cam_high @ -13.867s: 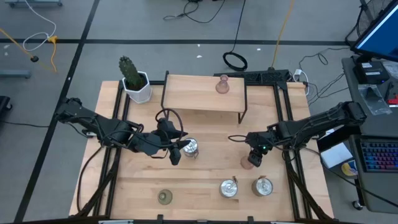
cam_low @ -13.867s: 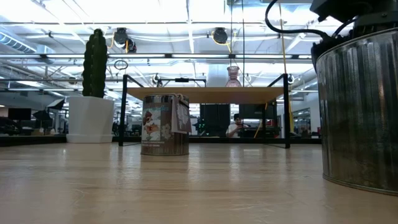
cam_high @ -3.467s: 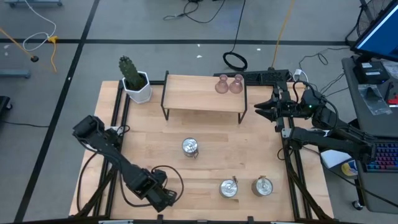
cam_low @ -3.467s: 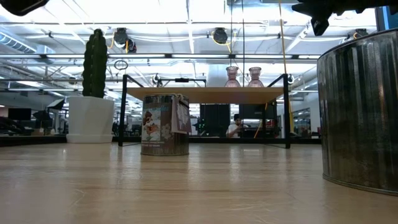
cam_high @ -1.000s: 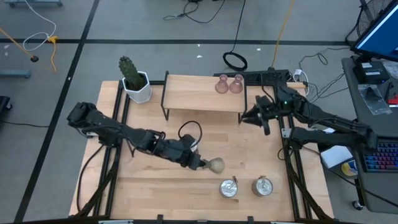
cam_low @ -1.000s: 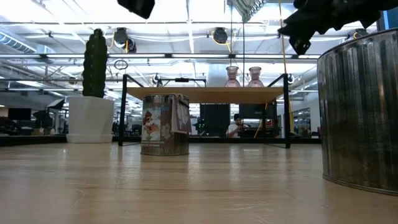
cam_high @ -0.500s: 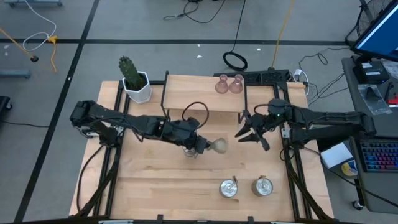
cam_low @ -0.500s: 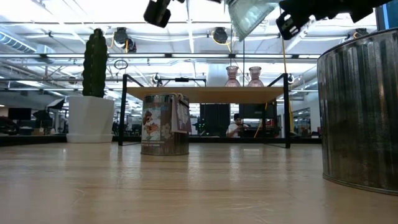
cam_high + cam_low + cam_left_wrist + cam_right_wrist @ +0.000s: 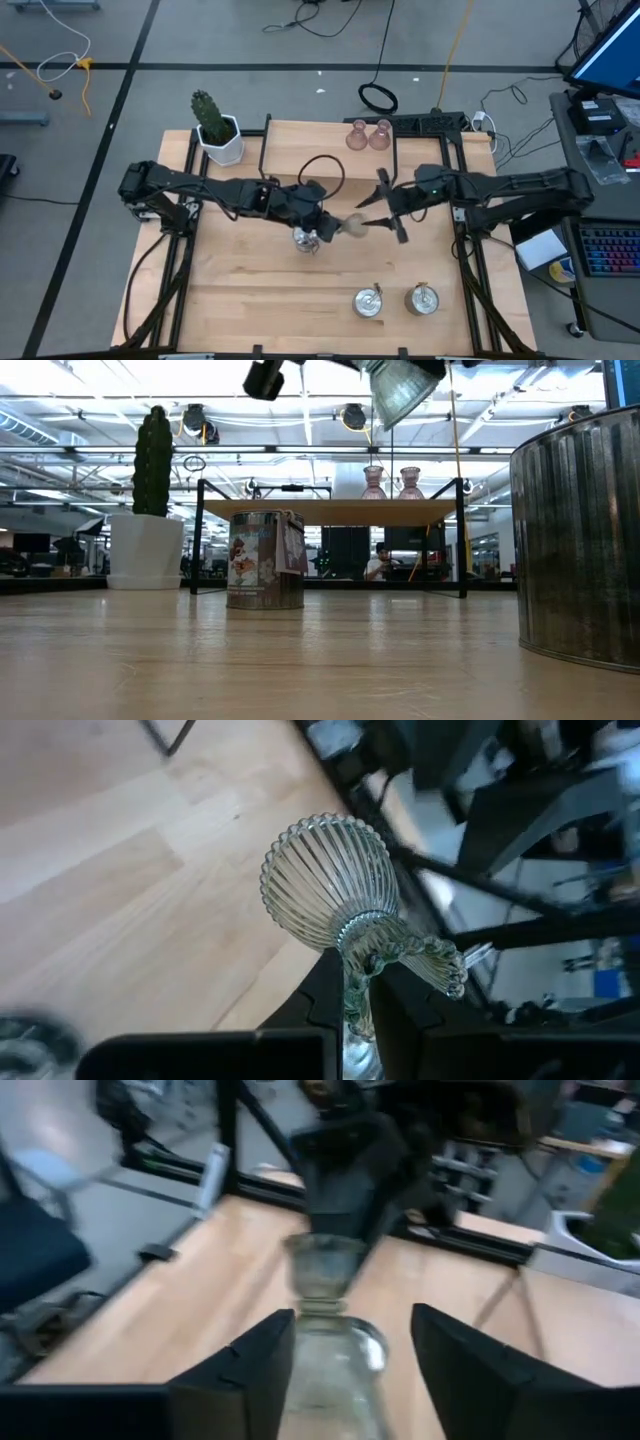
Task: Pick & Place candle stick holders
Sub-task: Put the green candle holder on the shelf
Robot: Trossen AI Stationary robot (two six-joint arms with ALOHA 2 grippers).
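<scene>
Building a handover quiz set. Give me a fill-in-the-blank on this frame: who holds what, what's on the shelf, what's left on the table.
1. The green glass holder is gripped at its neck by the ____ gripper, above the table.
2. The right gripper faces that holder with its fingers ____.
3. The raised wooden shelf carries ____ pink glass holders.
4. The two silver holders nearest the table's front edge sit on the ____ arm's side.

Missing words: left; open; two; right

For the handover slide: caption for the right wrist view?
Right gripper open around green glass holder, held by left gripper.
</scene>
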